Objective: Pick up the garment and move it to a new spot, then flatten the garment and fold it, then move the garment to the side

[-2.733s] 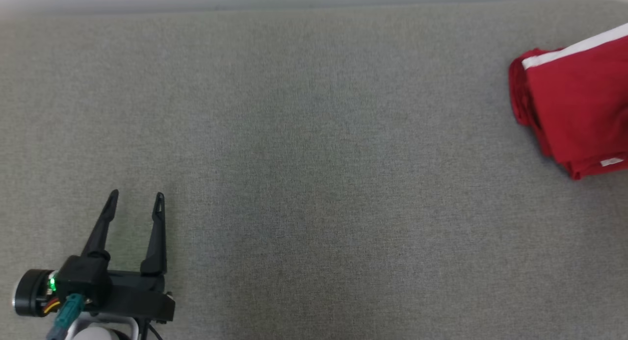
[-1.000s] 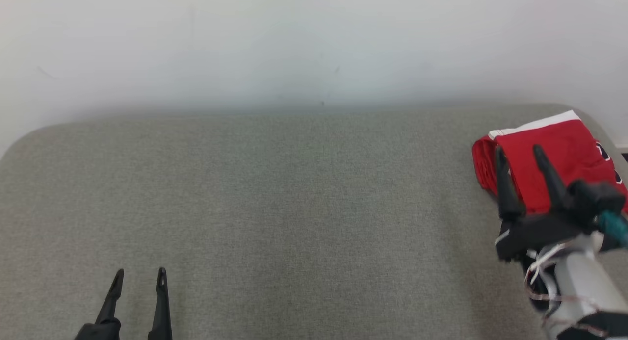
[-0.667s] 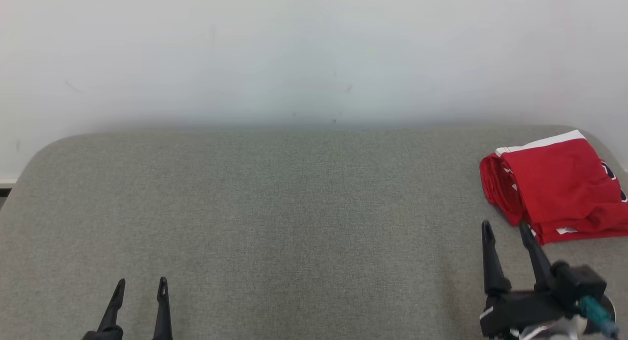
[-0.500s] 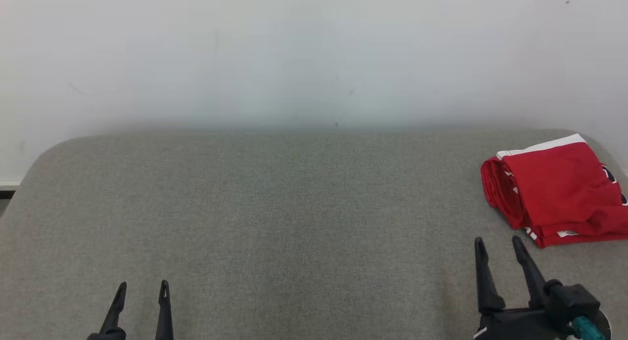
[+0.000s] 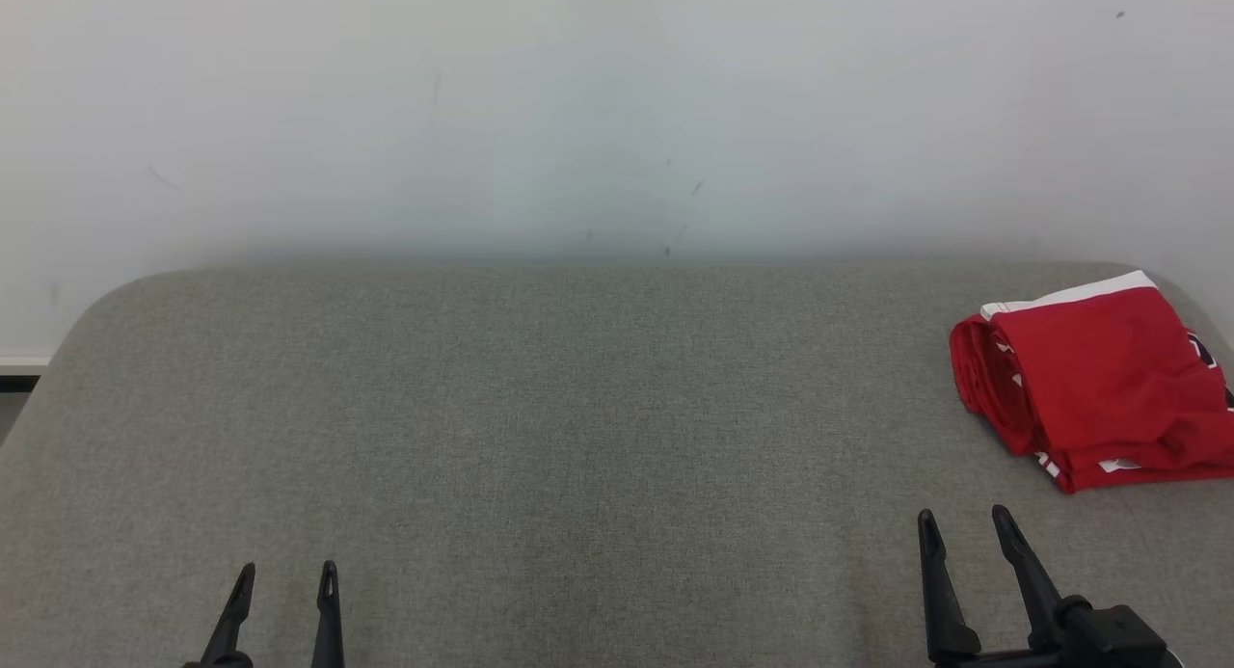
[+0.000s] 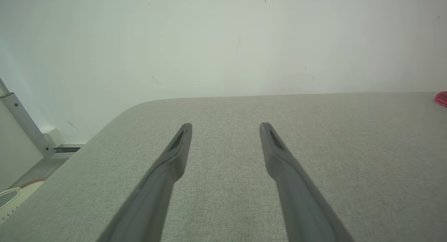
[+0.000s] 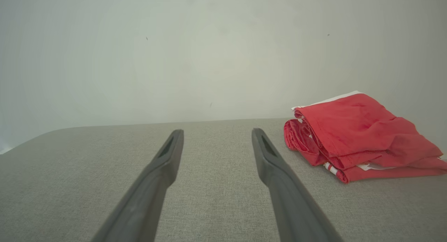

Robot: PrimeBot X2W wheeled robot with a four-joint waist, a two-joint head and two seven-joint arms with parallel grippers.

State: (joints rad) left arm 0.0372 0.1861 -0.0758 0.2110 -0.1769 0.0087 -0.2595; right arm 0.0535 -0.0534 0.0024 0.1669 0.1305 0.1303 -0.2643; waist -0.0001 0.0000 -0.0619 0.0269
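Folded garment [image 5: 1099, 379] sits at far right edge of grey surface [image 5: 578, 437]

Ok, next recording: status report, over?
Left gripper open, empty. Right gripper open, empty, short of the red garment. It lies folded at the far right of the grey surface. Nothing between them.

Bright even light, soft shadows, slightly hazy

One red garment [image 5: 1099, 379] is lying on one grey table [image 5: 578, 437], and one white wall [image 5: 578, 99] is standing behind. Two grippers are showing, the left gripper [image 5: 288, 567] and the right gripper [image 5: 964, 512], each carrying two dark fingers [image 7: 279, 186].
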